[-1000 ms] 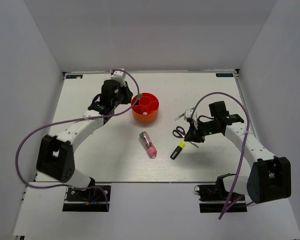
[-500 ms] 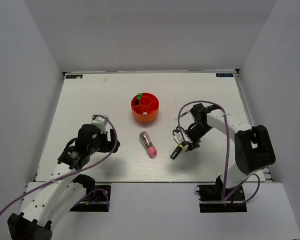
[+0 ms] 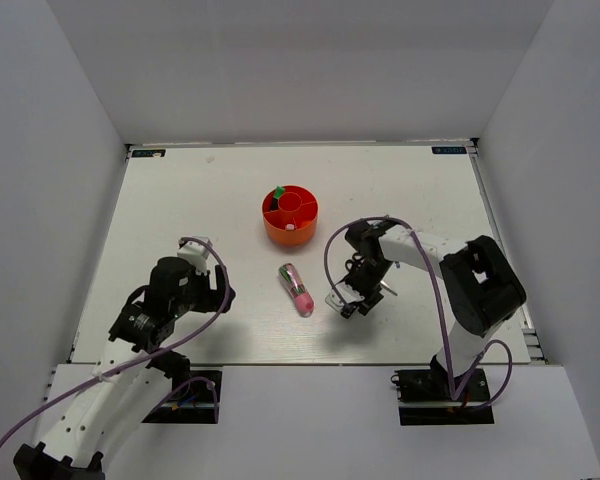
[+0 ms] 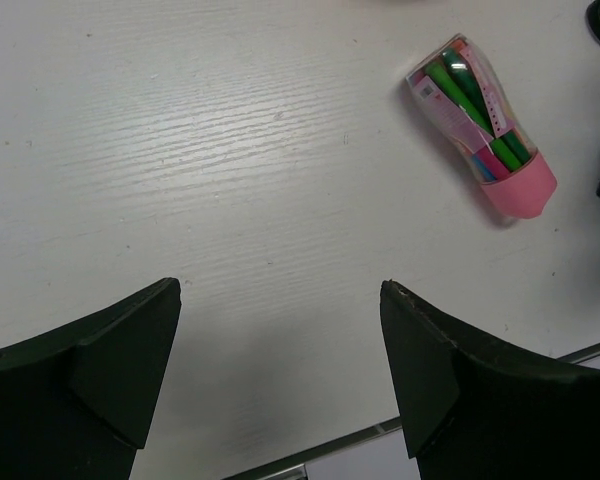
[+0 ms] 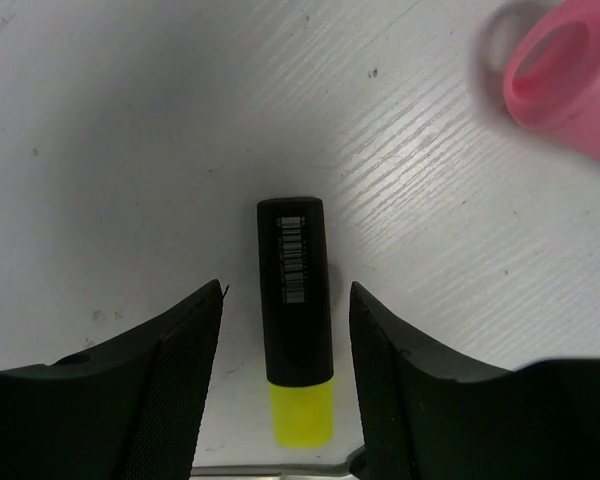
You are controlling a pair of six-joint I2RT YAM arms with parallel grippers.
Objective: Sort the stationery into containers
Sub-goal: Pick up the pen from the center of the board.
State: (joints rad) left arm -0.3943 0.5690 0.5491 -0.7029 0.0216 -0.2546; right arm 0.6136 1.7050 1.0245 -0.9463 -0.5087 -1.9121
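The white worktop [image 3: 180, 200] is carrying the round orange-red organiser [image 3: 290, 236] just toward 12 o'clock from its middle. The left arm [image 3: 170, 282] is hanging at 8 o'clock from the organiser, its jaws standing wide apart over bare worktop and gripping nothing. The right arm [image 3: 420, 245] is reaching in from 4 o'clock, its jaws open and straddling the yellow highlighter [image 5: 295, 322] without touching it. The clear, pink-ended case of coloured pens is lying flat at 6 o'clock from the organiser, with the highlighter at its 3 o'clock. What seems to be a green marker [image 3: 278, 192] is standing at 10 o'clock in the organiser's outer ring.
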